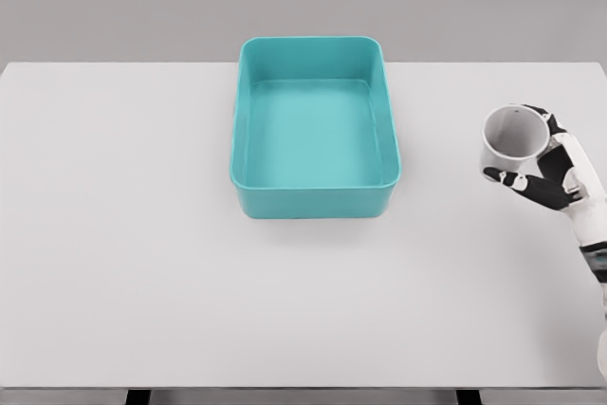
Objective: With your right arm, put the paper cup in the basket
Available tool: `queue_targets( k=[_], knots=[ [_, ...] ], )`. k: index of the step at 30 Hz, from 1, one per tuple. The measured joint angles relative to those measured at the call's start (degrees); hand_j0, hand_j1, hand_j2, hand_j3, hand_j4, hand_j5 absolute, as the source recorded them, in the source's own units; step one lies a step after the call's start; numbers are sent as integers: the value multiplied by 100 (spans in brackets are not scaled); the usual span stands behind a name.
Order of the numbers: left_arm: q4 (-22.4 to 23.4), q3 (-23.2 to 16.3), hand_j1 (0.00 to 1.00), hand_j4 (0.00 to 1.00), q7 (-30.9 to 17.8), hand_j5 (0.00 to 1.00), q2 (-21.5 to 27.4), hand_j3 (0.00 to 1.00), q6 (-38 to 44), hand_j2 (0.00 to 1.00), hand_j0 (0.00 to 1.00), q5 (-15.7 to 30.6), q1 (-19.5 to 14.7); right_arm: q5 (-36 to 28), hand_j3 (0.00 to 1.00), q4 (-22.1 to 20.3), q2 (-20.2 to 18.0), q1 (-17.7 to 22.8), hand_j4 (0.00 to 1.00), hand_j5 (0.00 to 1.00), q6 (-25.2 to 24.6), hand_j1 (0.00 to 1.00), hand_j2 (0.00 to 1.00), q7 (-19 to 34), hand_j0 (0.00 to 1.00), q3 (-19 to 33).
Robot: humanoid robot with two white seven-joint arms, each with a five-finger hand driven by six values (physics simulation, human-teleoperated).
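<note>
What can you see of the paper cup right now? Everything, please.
The paper cup is a small, plain, pale grey-white cup, open mouth tilted toward the camera, its visible interior empty. It sits at the table's right side, well right of the teal basket and outside it. The right hand grips it, fingers wrapped around its side and lower wall. Whether it is lifted off the table is unclear.

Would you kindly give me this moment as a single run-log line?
right hand: shut on paper cup, right of basket | basket: empty, mid-table | left arm: out of view | cup not yet in basket
</note>
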State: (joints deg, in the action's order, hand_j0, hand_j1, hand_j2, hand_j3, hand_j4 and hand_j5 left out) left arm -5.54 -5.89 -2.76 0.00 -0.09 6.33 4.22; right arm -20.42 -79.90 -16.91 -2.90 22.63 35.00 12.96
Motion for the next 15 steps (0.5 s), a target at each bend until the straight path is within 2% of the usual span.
queue_targets(
  k=[5, 15],
  knots=[
    [0, 0, 100, 100, 1, 100, 0, 100, 0, 100, 100, 0, 0, 353, 60, 47, 85, -475, 60, 60, -153, 60, 60, 1, 60, -121],
    [0, 0, 100, 100, 2, 100, 0, 100, 0, 100, 100, 0, 0, 813, 61, 113, 243, -976, 61, 61, -284, 61, 61, 0, 61, -309]
  ],
)
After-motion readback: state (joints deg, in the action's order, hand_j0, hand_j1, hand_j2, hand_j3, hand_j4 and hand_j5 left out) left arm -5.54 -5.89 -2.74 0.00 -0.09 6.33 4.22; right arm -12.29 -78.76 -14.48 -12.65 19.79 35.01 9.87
